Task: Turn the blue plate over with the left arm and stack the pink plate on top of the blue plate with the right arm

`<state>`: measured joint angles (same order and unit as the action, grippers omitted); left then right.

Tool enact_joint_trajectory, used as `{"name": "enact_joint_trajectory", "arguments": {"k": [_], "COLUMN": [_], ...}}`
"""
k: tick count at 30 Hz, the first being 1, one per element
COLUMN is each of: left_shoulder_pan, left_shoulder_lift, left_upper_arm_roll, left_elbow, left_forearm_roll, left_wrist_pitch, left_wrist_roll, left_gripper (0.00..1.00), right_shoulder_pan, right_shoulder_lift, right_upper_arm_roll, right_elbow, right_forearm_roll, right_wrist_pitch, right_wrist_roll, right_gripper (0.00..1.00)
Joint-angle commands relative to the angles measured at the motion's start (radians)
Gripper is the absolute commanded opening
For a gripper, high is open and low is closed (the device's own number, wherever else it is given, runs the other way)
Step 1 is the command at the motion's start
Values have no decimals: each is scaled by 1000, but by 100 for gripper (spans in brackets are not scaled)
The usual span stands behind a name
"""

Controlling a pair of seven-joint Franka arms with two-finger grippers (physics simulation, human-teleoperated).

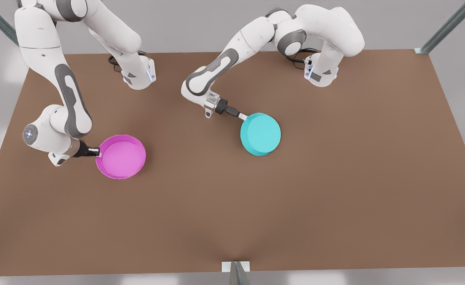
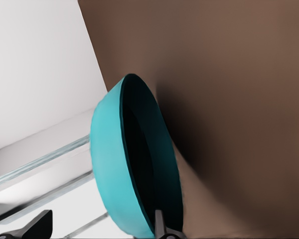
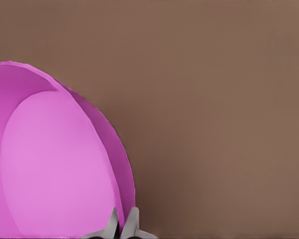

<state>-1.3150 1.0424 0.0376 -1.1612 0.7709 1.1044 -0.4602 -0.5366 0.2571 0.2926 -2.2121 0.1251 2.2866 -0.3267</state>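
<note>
The blue plate (image 1: 260, 134) hangs over the middle of the brown table with its flat underside facing up. My left gripper (image 1: 243, 116) is open by the rim at its back-left edge. In the left wrist view the blue plate (image 2: 124, 159) stands tilted on edge with its dark hollow side toward the table, and a finger (image 2: 159, 224) is on its rim. The pink plate (image 1: 121, 156) lies hollow side up at the front view's left. My right gripper (image 1: 97, 151) is shut on its near-left rim. In the right wrist view the fingertips (image 3: 132, 223) pinch the pink plate's (image 3: 50, 169) wall.
The brown table (image 1: 296, 206) stretches wide toward the front view's right and front. Both arm bases (image 1: 137, 73) stand at the back edge. Metal frame posts (image 1: 448, 25) rise at the back corners, and a bracket (image 1: 235, 269) sits at the middle of the front edge.
</note>
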Motion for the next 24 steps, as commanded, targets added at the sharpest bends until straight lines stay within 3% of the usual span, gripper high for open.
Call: {"name": "enact_joint_trajectory", "arguments": {"k": [1,11,14,17,19,20,21,24], "left_shoulder_pan": [0,-24,34,272,454,572,752,934], "left_shoulder_lift": [1,-22,-185,-456,-646,-714,-863,-930], "left_upper_arm_roll": [-2,-35,-21,-21,-21,-21,-21,-19], "left_elbow": [0,90,83,61,-3,-5,-106,-150], "left_forearm_roll": [-21,-124,-197,-337,-398,-439,-551,-630], "left_wrist_pitch": [0,-109,-118,-86,34,95,212,242], "left_wrist_roll": [0,-3,63,222,360,443,503,499], "left_gripper": [100,100,100,100,100,100,100,100], "right_shoulder_pan": [0,-6,-6,4,7,7,7,7], "right_shoulder_lift": [-2,-65,-68,-75,-73,-73,-70,-67], "right_upper_arm_roll": [0,45,68,108,134,151,181,266], "right_elbow": [0,28,29,57,83,89,95,109], "right_forearm_roll": [-5,4,4,10,10,10,10,11], "right_wrist_pitch": [-1,-124,-148,-202,-231,-233,-228,-228], "right_wrist_roll": [5,3,0,26,44,57,87,158], "right_gripper": [21,21,21,21,21,21,21,21]}}
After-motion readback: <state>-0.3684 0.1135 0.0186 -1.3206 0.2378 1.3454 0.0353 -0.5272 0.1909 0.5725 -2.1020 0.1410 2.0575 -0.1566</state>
